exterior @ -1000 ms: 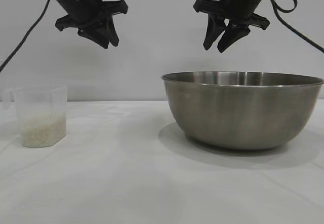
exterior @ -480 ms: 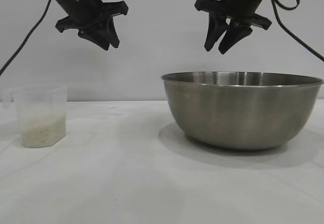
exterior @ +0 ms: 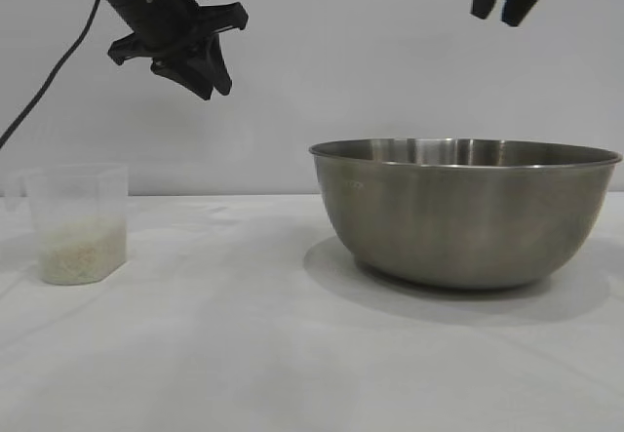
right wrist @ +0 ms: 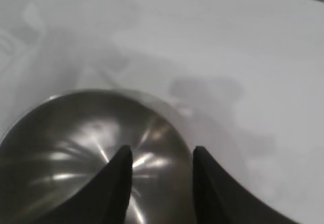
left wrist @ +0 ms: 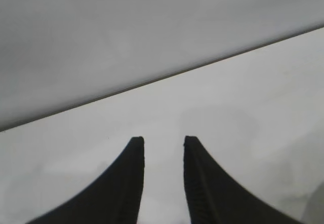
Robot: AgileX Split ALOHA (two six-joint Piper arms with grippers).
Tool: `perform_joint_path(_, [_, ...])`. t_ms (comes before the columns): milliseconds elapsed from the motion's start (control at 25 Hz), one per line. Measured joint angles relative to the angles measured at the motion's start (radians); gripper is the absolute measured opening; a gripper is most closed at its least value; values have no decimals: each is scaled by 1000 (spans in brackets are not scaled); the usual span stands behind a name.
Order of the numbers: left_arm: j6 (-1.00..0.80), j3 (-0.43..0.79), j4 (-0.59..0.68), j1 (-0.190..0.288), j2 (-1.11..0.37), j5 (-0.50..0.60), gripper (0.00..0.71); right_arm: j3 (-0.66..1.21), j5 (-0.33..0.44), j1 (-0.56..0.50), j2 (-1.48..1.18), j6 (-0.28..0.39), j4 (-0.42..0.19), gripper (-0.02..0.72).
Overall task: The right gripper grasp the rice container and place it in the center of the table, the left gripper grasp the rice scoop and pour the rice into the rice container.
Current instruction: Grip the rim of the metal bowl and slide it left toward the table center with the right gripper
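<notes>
The rice container, a large steel bowl (exterior: 468, 213), stands on the white table (exterior: 244, 344) at the right. The rice scoop (exterior: 78, 222), a clear plastic cup, stands at the far left, and rice (exterior: 83, 256) fills its lower part. My left gripper (exterior: 210, 81) hangs high between cup and bowl, open with nothing in it; its wrist view shows the gripper (left wrist: 163, 140) over bare table. Only the fingertips of my right gripper (exterior: 497, 13) show at the top edge, high above the bowl. This gripper (right wrist: 161, 150) is open and empty over the bowl's rim (right wrist: 66, 153).
A plain pale wall (exterior: 322, 61) rises behind the table. Bare tabletop lies between the cup and the bowl and along the front. The left arm's cable (exterior: 49, 76) hangs down at the far left.
My right gripper has risen and shifted right, away from the bowl, until only its tips show. The left gripper, cup and bowl have not moved.
</notes>
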Motion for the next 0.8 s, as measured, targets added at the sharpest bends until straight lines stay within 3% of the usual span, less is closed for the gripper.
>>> perform_joint_path(120, [0,0,0,0,0,2,160,81,-50,-1,0,2,0,255])
perform_joint_path(160, [0,0,0,0,0,2,160,96,-67,-1,0,4,0,299])
perform_joint_path(440, [0,0,0,0,0,5,160,119,-126,-2,25,8,-13,300])
perform_joint_path(800, [0,0,0,0,0,5,160,119,-160,-2,124,8,-21,300])
